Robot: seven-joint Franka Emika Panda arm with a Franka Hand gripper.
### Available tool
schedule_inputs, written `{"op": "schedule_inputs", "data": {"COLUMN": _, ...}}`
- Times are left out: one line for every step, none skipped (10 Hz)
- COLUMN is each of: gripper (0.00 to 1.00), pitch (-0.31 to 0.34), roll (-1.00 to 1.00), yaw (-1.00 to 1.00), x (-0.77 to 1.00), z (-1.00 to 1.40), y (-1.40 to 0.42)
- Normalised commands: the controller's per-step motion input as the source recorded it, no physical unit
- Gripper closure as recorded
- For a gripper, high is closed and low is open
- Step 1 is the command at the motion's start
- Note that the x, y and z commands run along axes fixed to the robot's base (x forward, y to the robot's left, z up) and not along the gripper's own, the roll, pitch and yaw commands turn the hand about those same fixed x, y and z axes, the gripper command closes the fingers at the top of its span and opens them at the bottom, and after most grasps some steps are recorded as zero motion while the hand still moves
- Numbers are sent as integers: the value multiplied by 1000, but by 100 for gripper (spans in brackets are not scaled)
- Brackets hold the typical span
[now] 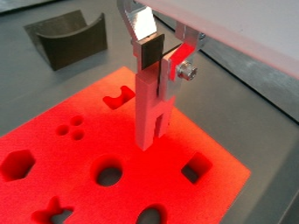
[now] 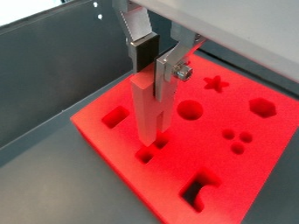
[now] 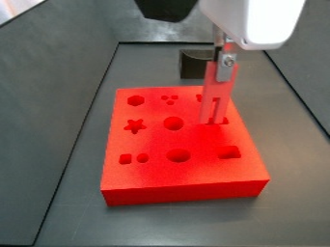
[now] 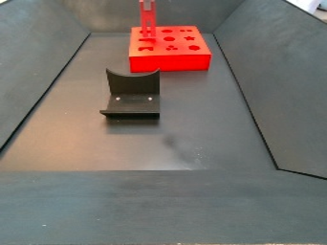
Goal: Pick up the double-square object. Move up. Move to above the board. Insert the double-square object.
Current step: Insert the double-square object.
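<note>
My gripper point(image 1: 162, 63) is shut on the upper end of the double-square object point(image 1: 149, 109), a thin upright red-orange peg. It hangs over the board point(image 1: 59, 166), a thick red-orange block with star, circle, square and hexagon holes. In a wrist view the gripper point(image 2: 156, 70) holds the peg point(image 2: 146, 114) with its lower end right at the double-square hole point(image 2: 149, 156) in the board point(image 2: 198, 149). I cannot tell whether the tip has entered. In both side views the peg point(image 3: 211, 101) point(image 4: 145, 13) stands near one edge of the board point(image 3: 180, 183) point(image 4: 166, 62), under the gripper point(image 3: 222, 64).
The dark grey U-shaped holder point(image 4: 132, 93) stands on the grey floor away from the board; it also shows in a wrist view point(image 1: 70, 39). Sloping grey walls point(image 4: 52, 86) enclose the floor on all sides.
</note>
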Motion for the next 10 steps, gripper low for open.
{"op": "schedule_inputs", "data": {"gripper": 100, "pitch": 4, "roll": 0, "yaw": -83, "x": 254, "z": -140, "y": 0}}
{"op": "schedule_inputs", "data": {"gripper": 100, "pitch": 0, "roll": 0, "yaw": -117, "x": 146, "z": -297, "y": 37}}
{"op": "schedule_inputs", "data": {"gripper": 100, "pitch": -39, "roll": 0, "yaw": -126, "x": 71, "z": -371, "y": 51}}
{"op": "schedule_inputs", "data": {"gripper": 100, "pitch": -31, "roll": 17, "yaw": -74, "x": 0, "z": -454, "y": 51}}
{"op": "schedule_inputs", "data": {"gripper": 100, "pitch": 0, "roll": 41, "yaw": 0, "x": -109, "z": -509, "y": 26}}
{"op": "schedule_inputs", "data": {"gripper": 100, "pitch": 0, "roll": 47, "yaw": 0, "x": -166, "z": -523, "y": 40}}
{"op": "schedule_inputs", "data": {"gripper": 100, "pitch": 0, "roll": 43, "yaw": 0, "x": -151, "z": -534, "y": 111}}
{"op": "schedule_inputs", "data": {"gripper": 100, "pitch": 0, "roll": 41, "yaw": 0, "x": -177, "z": -506, "y": 166}}
{"op": "schedule_inputs", "data": {"gripper": 100, "pitch": 0, "roll": 63, "yaw": 63, "x": -149, "z": -531, "y": 240}}
{"op": "schedule_inputs", "data": {"gripper": 100, "pitch": 0, "roll": 56, "yaw": 77, "x": -83, "z": -551, "y": 220}}
